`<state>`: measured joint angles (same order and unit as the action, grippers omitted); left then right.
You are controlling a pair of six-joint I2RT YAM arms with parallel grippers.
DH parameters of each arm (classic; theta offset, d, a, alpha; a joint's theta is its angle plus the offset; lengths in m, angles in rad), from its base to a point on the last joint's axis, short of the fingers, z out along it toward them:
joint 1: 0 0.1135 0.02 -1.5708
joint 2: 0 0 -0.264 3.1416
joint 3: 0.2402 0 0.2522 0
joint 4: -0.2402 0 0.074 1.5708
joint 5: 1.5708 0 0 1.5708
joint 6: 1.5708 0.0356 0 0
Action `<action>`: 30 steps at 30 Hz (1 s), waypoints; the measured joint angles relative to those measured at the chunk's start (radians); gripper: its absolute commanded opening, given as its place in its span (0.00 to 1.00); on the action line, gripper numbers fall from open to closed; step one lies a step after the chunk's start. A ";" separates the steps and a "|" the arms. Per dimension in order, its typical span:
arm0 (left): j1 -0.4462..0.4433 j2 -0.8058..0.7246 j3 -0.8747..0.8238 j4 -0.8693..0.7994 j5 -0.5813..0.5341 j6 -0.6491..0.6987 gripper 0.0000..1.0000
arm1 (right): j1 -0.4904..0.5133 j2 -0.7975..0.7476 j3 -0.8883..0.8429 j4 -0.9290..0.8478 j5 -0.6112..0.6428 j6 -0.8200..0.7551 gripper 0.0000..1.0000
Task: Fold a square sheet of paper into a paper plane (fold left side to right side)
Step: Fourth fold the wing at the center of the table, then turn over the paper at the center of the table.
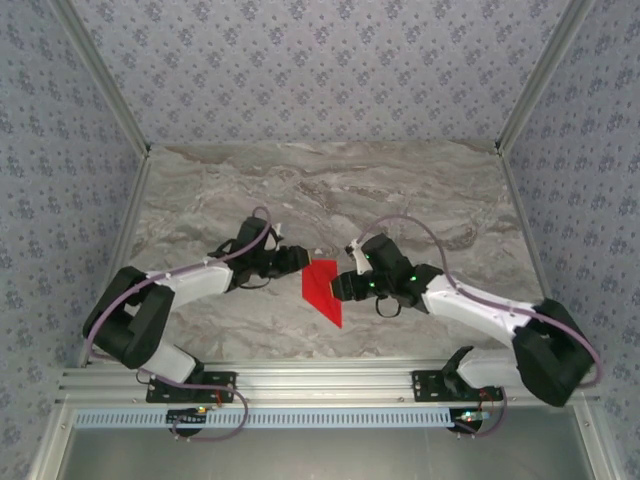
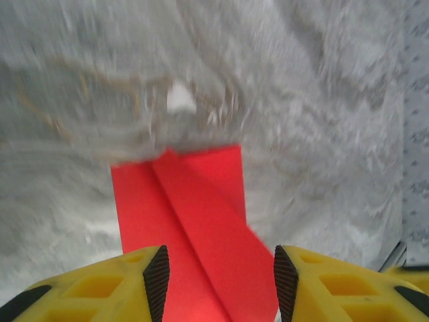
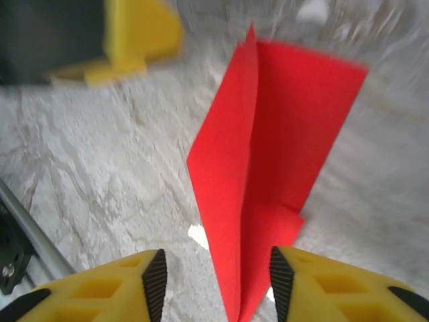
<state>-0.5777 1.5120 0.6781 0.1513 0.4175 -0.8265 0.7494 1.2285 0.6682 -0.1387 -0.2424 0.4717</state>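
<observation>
The red sheet of paper (image 1: 322, 288) lies folded on the marble table (image 1: 420, 190), wide at the far end and tapering to a point toward the near edge, a pointed paper-plane shape. My left gripper (image 1: 300, 261) sits at its far left corner and my right gripper (image 1: 340, 284) at its right side. In the left wrist view the paper (image 2: 194, 201) has a flap standing up along a diagonal crease under the open left gripper (image 2: 221, 278). In the right wrist view one flap of the paper (image 3: 228, 168) stands up along the centre crease between the open right gripper (image 3: 218, 285) jaws.
A yellow finger of the left gripper (image 3: 141, 33) shows beyond the paper in the right wrist view. The metal rail (image 1: 320, 378) runs along the table's near edge. Patterned walls (image 1: 320, 60) enclose the table on three sides.
</observation>
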 measured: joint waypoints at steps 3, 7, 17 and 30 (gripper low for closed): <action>-0.037 0.035 -0.004 0.030 -0.007 -0.025 0.47 | -0.005 -0.086 -0.018 -0.006 0.066 -0.009 0.56; -0.058 0.098 0.002 0.059 -0.012 -0.045 0.43 | -0.012 -0.152 -0.063 -0.023 0.117 -0.009 0.56; -0.075 0.225 0.106 0.076 -0.011 -0.055 0.41 | -0.076 -0.272 -0.136 -0.089 0.154 -0.008 0.60; -0.092 0.296 0.187 0.099 0.013 -0.077 0.09 | -0.308 -0.325 -0.251 -0.019 -0.209 0.045 0.99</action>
<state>-0.6697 1.8084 0.8654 0.2501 0.4309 -0.9031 0.4412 0.9035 0.4168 -0.1574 -0.4519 0.5163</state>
